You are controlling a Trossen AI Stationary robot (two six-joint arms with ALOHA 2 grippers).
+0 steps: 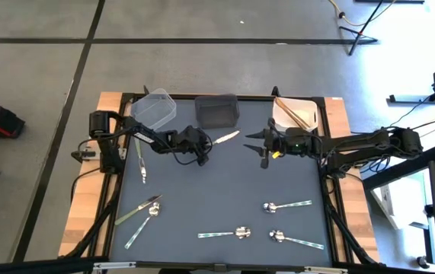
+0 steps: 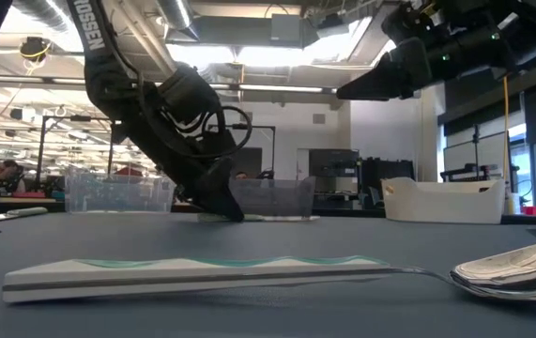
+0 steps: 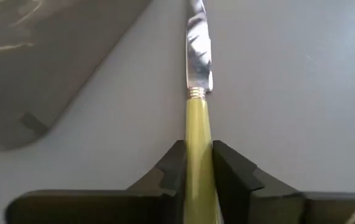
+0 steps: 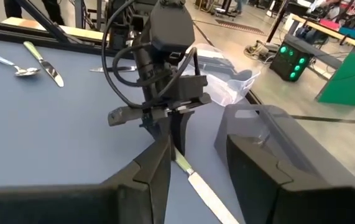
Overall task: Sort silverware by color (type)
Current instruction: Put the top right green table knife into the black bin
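Right now my left gripper (image 3: pixel 197 171) is clamped on the olive-green handle of a table knife (image 1: pixel 225 137), the steel blade pointing away from me and lying low over the dark mat (image 1: pixel 225 194), just in front of the grey bin (image 1: pixel 217 109). My hold sits around the middle of the handle, and I judge the long blade could swing or slip as I lift, and its tip might catch the bin's rim. My right gripper (image 1: pixel 263 143) hangs spread and empty nearby; swinging toward the bins could bring the arms together. Spoons (image 1: pixel 286 205) wait along the near edge.
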